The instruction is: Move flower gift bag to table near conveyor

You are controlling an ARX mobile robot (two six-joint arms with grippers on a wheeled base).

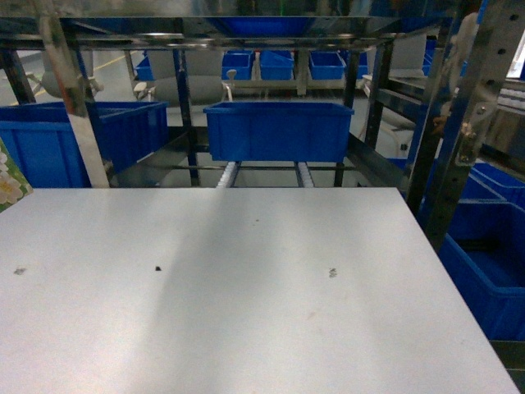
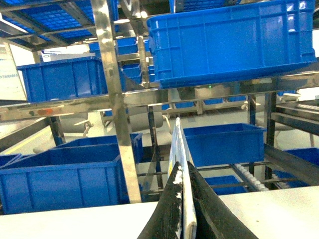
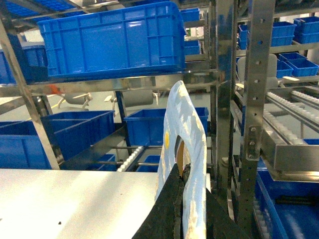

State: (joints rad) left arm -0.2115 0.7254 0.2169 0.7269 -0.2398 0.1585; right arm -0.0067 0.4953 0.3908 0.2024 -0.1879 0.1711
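We are gripping a flower gift bag (image 3: 187, 164) in the right pincer (image 3: 183, 199), left pincer (image 2: 183, 209) clamped on another bag (image 2: 178, 164); beneath, the worktop (image 1: 246, 287). A thin edge-grip could slip.

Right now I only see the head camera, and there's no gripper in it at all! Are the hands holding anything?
Observer: Yes. In the left wrist view, the left gripper is shut on a thin pale bag, seen edge-on.
Operator: And the other hand?
Observer: The right gripper is shut on a pale bluish bag with a handle hole.
Operator: Are they near the table?
Observer: In the left wrist view, the white table shows low on both sides of the left gripper.
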